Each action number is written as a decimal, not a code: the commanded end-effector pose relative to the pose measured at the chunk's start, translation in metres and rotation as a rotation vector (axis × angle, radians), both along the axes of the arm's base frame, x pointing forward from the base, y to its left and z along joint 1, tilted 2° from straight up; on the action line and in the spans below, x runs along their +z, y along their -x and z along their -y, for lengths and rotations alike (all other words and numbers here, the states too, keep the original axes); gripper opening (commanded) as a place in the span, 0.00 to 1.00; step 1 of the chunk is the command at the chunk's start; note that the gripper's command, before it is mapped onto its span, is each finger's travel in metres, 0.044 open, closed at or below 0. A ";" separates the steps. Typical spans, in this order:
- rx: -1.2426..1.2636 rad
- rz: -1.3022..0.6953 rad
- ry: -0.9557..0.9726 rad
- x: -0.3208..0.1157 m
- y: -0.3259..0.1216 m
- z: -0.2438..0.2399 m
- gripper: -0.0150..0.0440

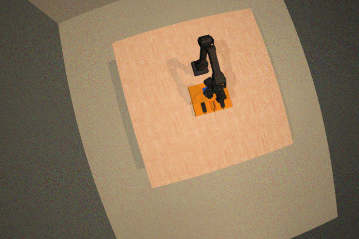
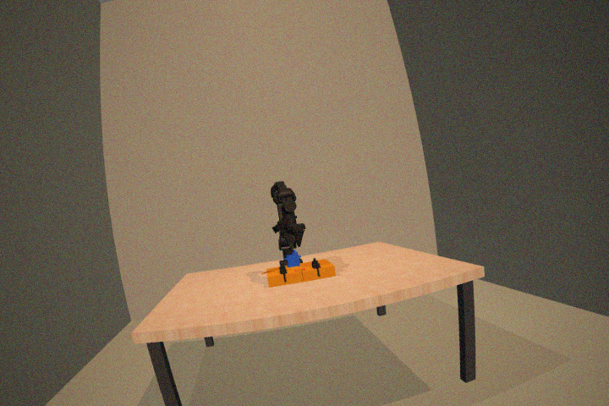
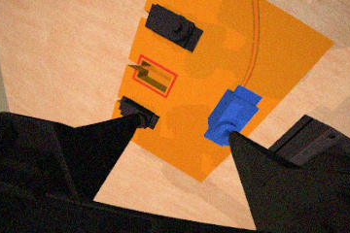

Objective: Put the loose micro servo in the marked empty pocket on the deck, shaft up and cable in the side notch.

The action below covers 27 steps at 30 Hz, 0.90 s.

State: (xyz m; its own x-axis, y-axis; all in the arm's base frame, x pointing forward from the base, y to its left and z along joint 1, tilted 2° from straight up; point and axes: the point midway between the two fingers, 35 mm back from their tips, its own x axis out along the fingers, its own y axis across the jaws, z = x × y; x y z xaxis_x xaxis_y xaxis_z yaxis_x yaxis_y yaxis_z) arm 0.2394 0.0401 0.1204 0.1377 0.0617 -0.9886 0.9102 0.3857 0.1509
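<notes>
The loose blue micro servo (image 1: pixel 204 88) (image 2: pixel 292 259) (image 3: pixel 233 114) stands on the orange deck (image 1: pixel 198 111) (image 2: pixel 293 277) (image 3: pixel 197 162), away from the pockets. Its round shaft boss seems to face up, and an orange cable runs from its far end in the wrist view. The empty pocket has a red outline (image 1: pixel 210 105) (image 3: pixel 158 65) and a side notch at the deck's edge. It lies between two seated black servos. My gripper (image 1: pixel 216 101) (image 3: pixel 184 126) is open and empty above the deck. In the wrist view its right fingertip overlaps the blue servo's near end; the height gap is unclear.
One seated black servo (image 1: pixel 204 107) (image 2: pixel 282 266) (image 3: pixel 174 27) is clear of the fingers in view. The other black servo (image 2: pixel 315 264) (image 3: pixel 148 116) is partly covered by the left fingertip in the wrist view. The arm's base (image 1: pixel 199 68) stands on the wooden table (image 1: pixel 168 146) (image 2: pixel 219 306) behind the deck.
</notes>
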 end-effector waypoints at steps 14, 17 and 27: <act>-0.278 -0.165 0.026 -0.001 0.039 0.035 1.00; -0.278 -0.165 0.026 -0.007 0.039 0.035 1.00; -0.278 -0.165 0.026 -0.027 0.040 0.034 1.00</act>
